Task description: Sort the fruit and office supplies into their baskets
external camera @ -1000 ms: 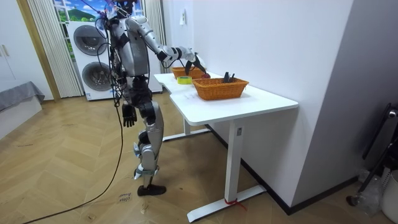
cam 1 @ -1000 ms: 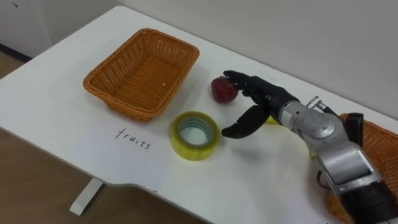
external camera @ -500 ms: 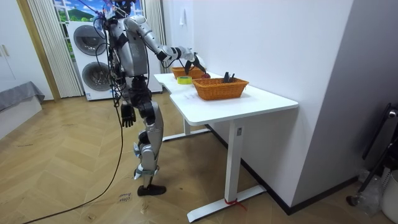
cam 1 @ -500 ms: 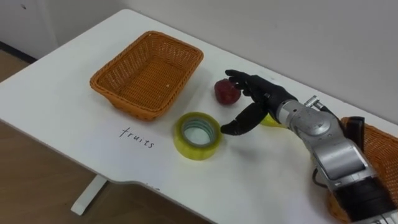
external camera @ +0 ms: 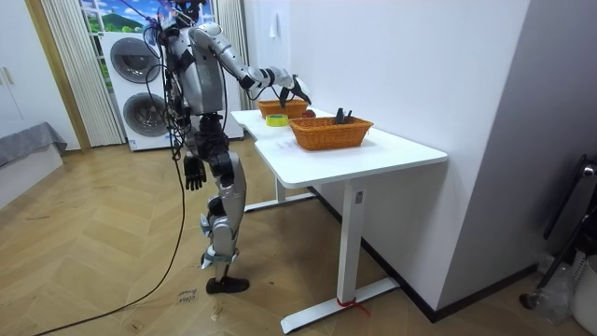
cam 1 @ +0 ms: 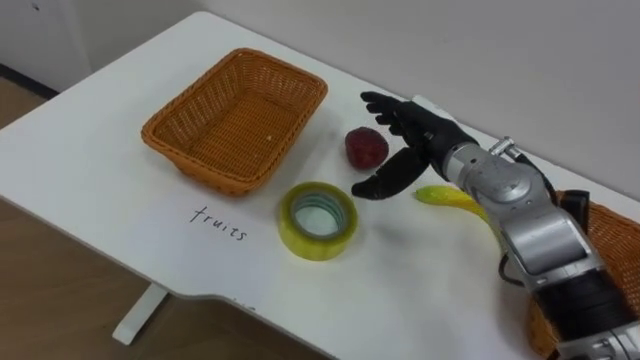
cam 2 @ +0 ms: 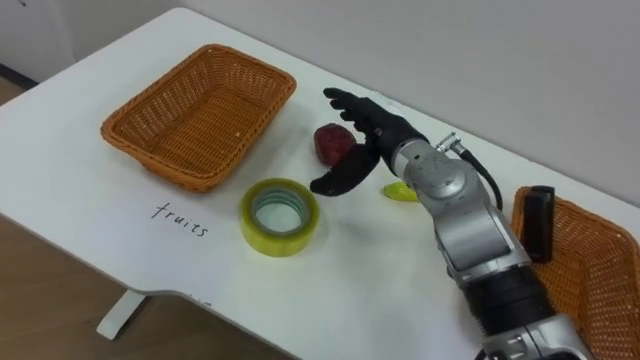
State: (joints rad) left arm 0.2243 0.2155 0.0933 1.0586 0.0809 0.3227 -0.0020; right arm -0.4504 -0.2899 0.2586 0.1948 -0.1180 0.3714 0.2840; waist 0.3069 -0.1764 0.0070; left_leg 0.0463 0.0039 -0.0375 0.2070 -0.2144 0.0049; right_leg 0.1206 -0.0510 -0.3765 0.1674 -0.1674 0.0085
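In the left eye view you see the right hand (cam 1: 425, 135) spread open over the table (cam 1: 120, 240), holding nothing, its fingers reaching past the apple (cam 1: 367, 147). The banana (cam 1: 450, 197) lies by its wrist, the tape (cam 1: 317, 219) sits nearer you, and the left basket (cam 1: 200, 165) is beyond. In the room view the robot stands at the table's long side with its left hand (external camera: 193, 174) hanging at its side. In the right eye view the right basket (cam 2: 600, 260) holds a black item (cam 2: 538, 225).

Tape (cam 1: 317, 220) before fruit (cam 1: 366, 147), basket (cam 1: 236, 118) left
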